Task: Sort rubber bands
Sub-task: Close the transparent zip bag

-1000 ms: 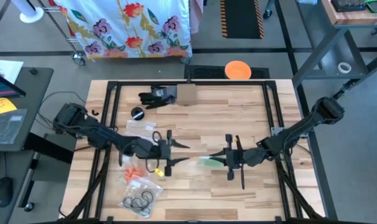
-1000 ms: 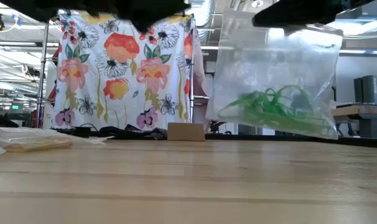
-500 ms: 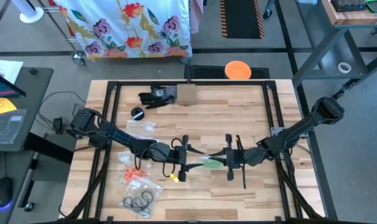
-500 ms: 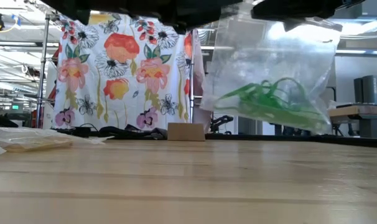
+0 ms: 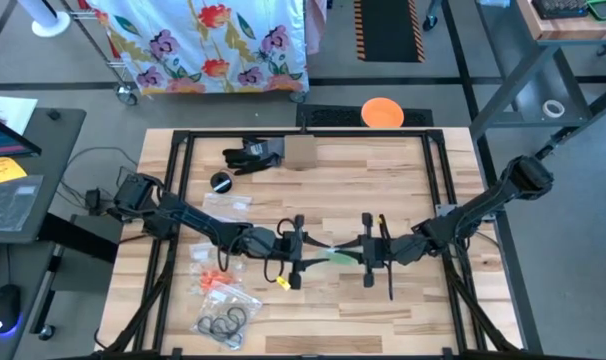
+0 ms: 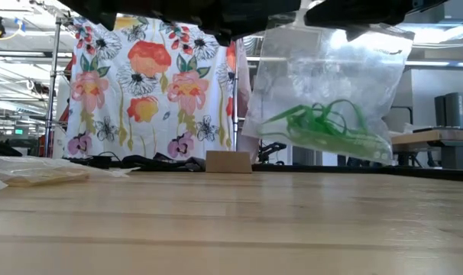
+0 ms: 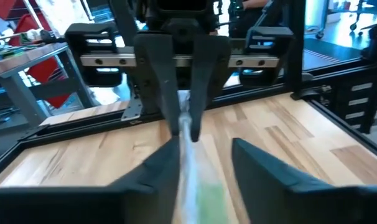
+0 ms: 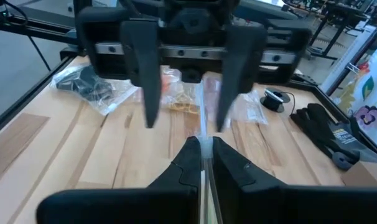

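Two arms met over the middle of the wooden table (image 5: 383,190), the largest item. Next, one clear zip bag (image 6: 327,99) hung between them off the board, its top edge pinched flat in the right gripper (image 8: 202,152), whose jaws were closed on the film. Left gripper (image 7: 204,155) faced it, jaws apart and straddling the opposite edge of the bag, not yet pinching. Smallest: green rubber bands (image 6: 327,126), bunched low inside the bag; further bagged bands, orange (image 5: 217,281) and dark (image 5: 223,322), lay at the table's near-left corner. Judgement: the left jaws should close squarely on one film layer only, then part gently, lest the bag tip and spill.
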You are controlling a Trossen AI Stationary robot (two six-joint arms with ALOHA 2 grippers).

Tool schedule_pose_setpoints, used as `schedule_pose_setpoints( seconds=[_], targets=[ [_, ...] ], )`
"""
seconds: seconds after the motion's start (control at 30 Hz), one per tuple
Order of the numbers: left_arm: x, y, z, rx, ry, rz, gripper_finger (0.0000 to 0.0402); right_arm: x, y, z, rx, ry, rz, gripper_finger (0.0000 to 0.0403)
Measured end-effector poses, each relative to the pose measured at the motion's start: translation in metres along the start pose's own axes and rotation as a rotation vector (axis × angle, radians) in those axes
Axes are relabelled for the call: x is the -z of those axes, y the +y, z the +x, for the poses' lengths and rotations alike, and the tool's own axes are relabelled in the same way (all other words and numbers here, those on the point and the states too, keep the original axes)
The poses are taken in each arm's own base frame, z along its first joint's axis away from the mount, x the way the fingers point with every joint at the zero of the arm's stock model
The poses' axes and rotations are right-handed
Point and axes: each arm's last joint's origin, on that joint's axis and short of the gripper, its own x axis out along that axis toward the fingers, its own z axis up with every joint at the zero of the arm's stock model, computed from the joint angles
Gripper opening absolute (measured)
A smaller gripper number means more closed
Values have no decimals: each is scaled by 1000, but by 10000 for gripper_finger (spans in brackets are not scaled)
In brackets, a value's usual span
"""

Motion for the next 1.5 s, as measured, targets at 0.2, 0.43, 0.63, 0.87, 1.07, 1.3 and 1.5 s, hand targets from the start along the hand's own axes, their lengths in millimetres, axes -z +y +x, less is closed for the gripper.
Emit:
schedule_pose_setpoints(
  seconds=[0.2,0.43,0.63,0.87,1.07,1.3,1.5],
  targets=[
    [0,1,0,-18,0,-6,17,1,-1,1,2,8,-4,12],
    [0,2,0,-50,6,-8,2,2,-1,1,2,17,-12,13],
    [0,1,0,-49,11,1,1,2,-1,0,1,26,-17,13],
    [-5,1,-6,-39,46,21,0,2,-1,1,1,31,-20,13],
    [-18,-3,-18,-24,72,45,0,-3,-2,1,14,41,-31,13],
    [-24,-9,-30,-41,121,75,1,-8,0,0,24,93,-70,13],
    [-27,-13,-33,-33,115,63,1,-12,-1,0,29,96,-65,13]
  ],
)
